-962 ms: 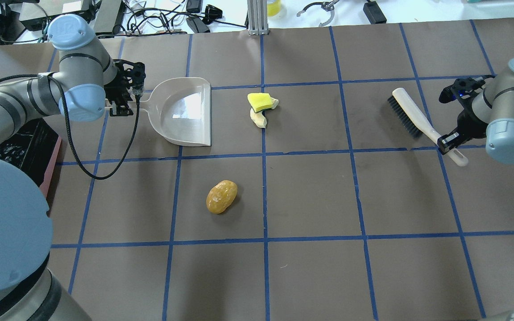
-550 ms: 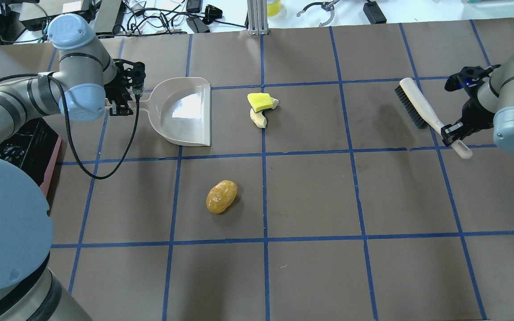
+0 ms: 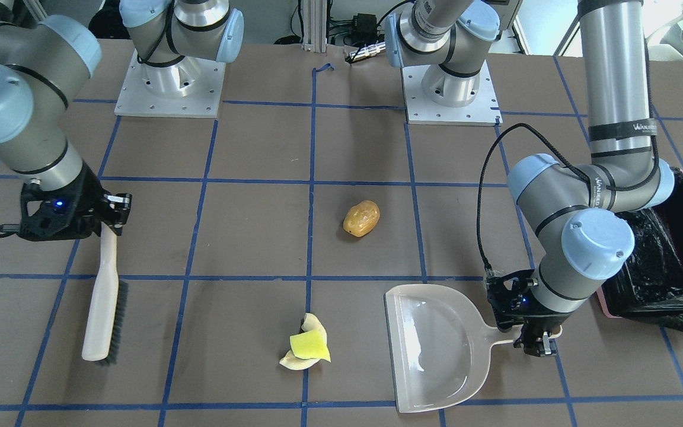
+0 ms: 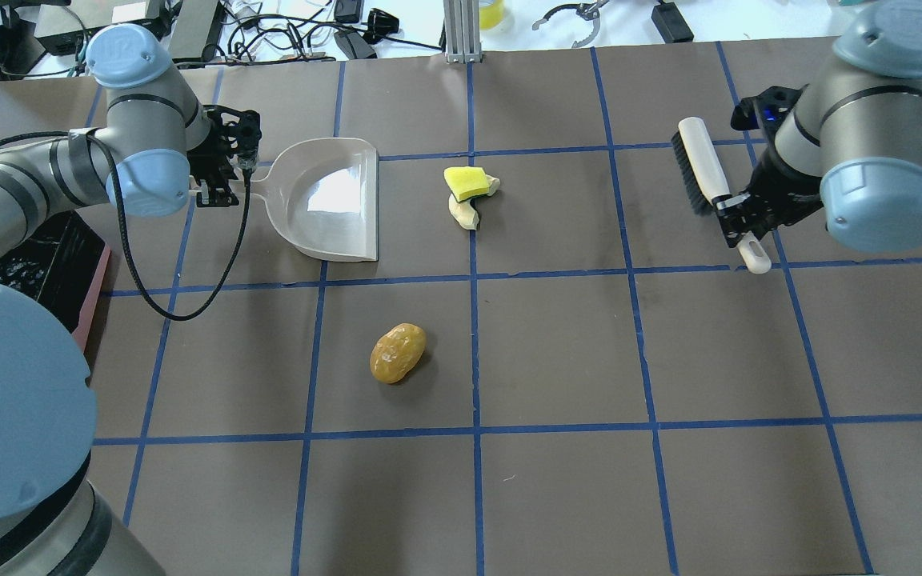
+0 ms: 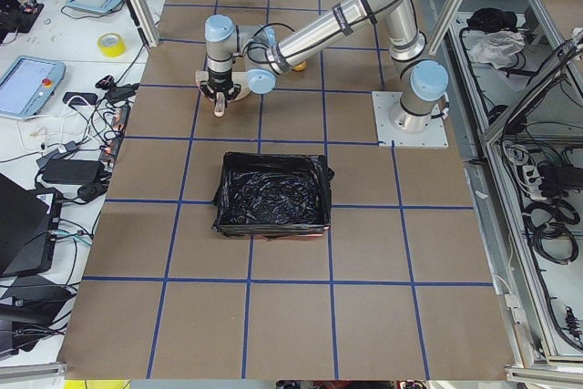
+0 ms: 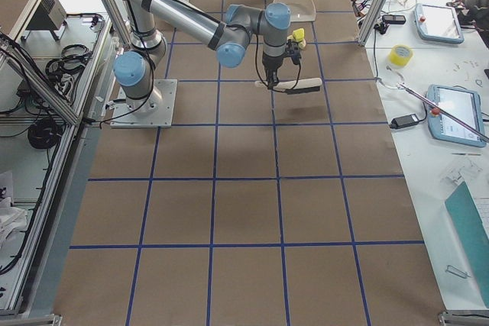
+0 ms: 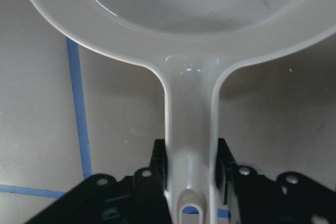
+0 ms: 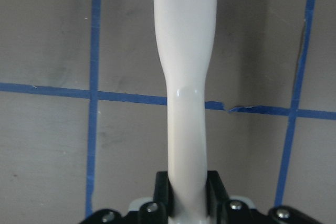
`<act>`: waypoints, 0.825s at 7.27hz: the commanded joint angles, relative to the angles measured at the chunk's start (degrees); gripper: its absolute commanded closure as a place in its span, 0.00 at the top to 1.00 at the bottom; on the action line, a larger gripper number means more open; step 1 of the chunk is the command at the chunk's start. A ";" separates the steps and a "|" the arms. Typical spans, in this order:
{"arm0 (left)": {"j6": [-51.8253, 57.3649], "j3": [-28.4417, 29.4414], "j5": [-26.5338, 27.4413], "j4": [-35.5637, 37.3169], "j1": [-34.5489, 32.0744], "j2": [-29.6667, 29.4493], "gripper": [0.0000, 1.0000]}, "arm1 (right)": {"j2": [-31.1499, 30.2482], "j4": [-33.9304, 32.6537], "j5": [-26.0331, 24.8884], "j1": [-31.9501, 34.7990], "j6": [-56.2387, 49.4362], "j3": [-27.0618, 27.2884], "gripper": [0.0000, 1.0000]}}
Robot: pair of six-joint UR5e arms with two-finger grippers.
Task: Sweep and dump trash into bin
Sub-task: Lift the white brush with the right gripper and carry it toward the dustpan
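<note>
Left jaws clamped on dustpan [image 4: 333, 200] handle toward the left edge of the tabletop [image 4: 565, 352], right jaws gripping brush [image 4: 697, 156] handle toward the right edge, sponge [image 4: 465, 182], peels [image 4: 467, 214] and potato lump [image 4: 398, 353] between

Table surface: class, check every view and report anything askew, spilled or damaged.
Only one flaw: the blue tape line has a jagged tear just beside the brush. The dustpan sits level and empty.
</note>
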 commanded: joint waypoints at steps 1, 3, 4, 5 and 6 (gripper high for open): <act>-0.03 0.10 0.05 -0.03 0.01 -0.01 0.00 | 3.02 -0.42 0.56 11.04 16.25 -1.98 0.00; -0.03 0.10 0.05 -0.03 0.01 0.08 0.00 | 8.03 -0.51 0.92 18.16 25.51 -6.37 0.00; -0.03 0.10 0.05 -0.03 0.01 0.08 0.00 | 10.49 -0.51 0.92 19.33 27.97 -8.31 0.00; -0.03 0.10 0.05 -0.03 0.01 0.08 0.00 | 12.60 -0.95 1.09 20.38 29.65 -10.42 0.00; -0.03 0.10 0.05 -0.03 -0.08 0.17 0.00 | 13.58 -1.12 2.49 21.87 30.71 -12.53 0.00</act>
